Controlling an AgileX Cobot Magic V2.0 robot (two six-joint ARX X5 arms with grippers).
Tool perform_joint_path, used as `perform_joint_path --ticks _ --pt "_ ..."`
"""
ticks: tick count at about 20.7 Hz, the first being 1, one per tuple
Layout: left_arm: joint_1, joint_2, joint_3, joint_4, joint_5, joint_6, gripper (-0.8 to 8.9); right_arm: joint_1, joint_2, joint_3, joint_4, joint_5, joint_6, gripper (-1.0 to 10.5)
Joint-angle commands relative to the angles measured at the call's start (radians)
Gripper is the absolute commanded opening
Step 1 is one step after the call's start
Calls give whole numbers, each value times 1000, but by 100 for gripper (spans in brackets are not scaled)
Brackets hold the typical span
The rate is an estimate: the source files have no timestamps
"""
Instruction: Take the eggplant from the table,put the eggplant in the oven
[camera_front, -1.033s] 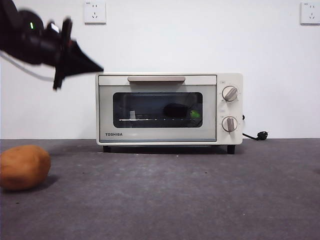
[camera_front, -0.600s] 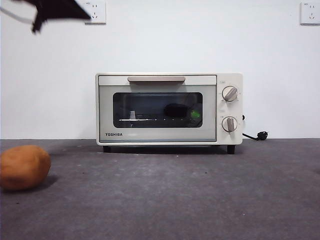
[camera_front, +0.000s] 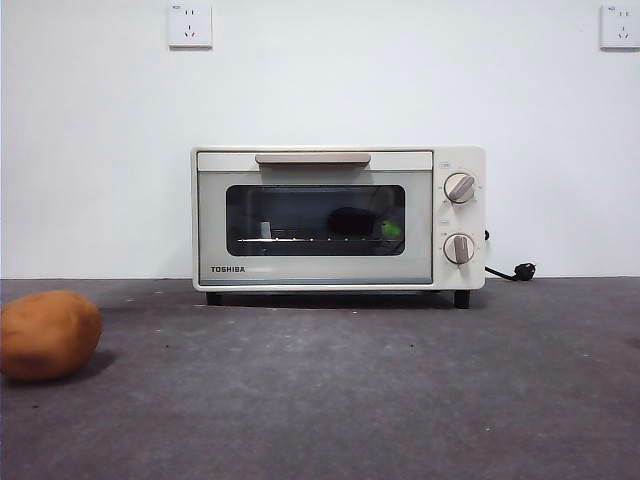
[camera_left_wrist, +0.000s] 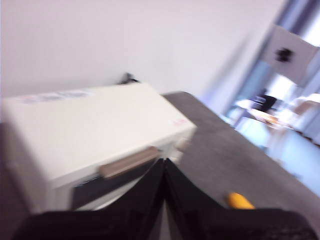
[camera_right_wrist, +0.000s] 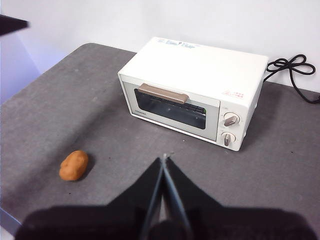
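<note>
The oven (camera_front: 338, 218) stands upright at the rear centre of the worktop (camera_front: 400, 400), close to the white wall, with its door closed and the beige handle bar (camera_front: 312, 158) across the top of the door. The eggplant (camera_front: 355, 222) lies inside the oven on the wire rack, visible through the dark glass window toward the right side of the chamber, with its green stem cap (camera_front: 390, 229) pointing toward the knob side. Two round knobs (camera_front: 459, 187) sit one above the other on the right panel. A black power cord (camera_front: 512, 270) trails from behind the oven on the right.

A potato (camera_front: 47, 334) rests on the worktop at the front left, well apart from the oven.

No arm appears in the front view. In the left wrist view, which is blurred, the left claw (camera_left_wrist: 164, 162) is closed and holds nothing; it sits above the oven's handle side. In the right wrist view, the right claw (camera_right_wrist: 164, 159) is closed and empty, raised high over the worktop in front of the oven, with the potato off to one side
</note>
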Motion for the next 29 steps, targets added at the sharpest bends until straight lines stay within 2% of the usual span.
perform_joint_path --ticks 1,3,7,12,16,29 --pt "-1 -75 -3 -48 -150 18 -7 1 1 0 20 5 -6 1" --pt "-1 -128 -3 -80 -237 34 -6 1 2 0 20 17 -6 1" --pt "0 -225 -3 -133 -405 77 -6 1 2 0 20 104 -2 1" --pt "0 -313 -3 -167 -521 117 -7 1 0 0 20 207 20 1" --pt "0 -351 -3 -172 -532 117 -6 1 0 0 19 267 20 1" --pt "-1 -355 -3 -202 -525 116 -5 1 0 0 16 266 19 1"
